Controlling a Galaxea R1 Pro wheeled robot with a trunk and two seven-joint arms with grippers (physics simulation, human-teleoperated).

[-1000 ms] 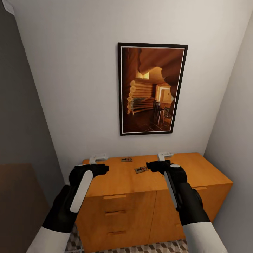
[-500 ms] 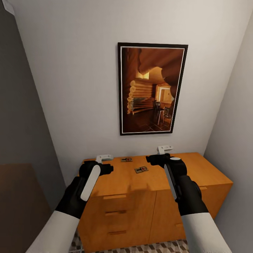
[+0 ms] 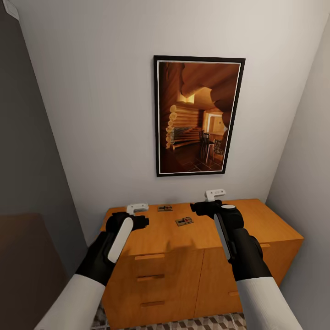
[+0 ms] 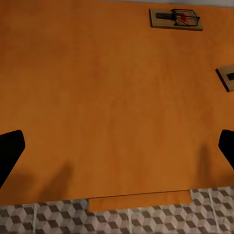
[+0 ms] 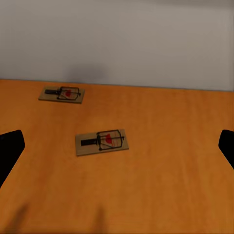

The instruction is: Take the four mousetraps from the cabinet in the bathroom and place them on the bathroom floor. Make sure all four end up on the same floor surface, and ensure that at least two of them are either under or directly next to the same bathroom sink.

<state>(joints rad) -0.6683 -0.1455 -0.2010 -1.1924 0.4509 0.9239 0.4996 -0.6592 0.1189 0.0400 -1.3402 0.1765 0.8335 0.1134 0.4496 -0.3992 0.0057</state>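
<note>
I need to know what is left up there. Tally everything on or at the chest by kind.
Mousetraps on the chest top: 2, one near the wall and one nearer the front.
Chests: 1.
Framed pictures on the wall above: 1.
Robot tools over the top: 2, left and right.
Total: 6.

In the left wrist view, one mousetrap (image 4: pixel 226 78) was cut off by the picture's edge, showing just a corner. In the head view, the right arm (image 3: pixel 238 247) hid part of the cabinet (image 3: pixel 174 266), and both mousetraps there were too small for detail.
</note>
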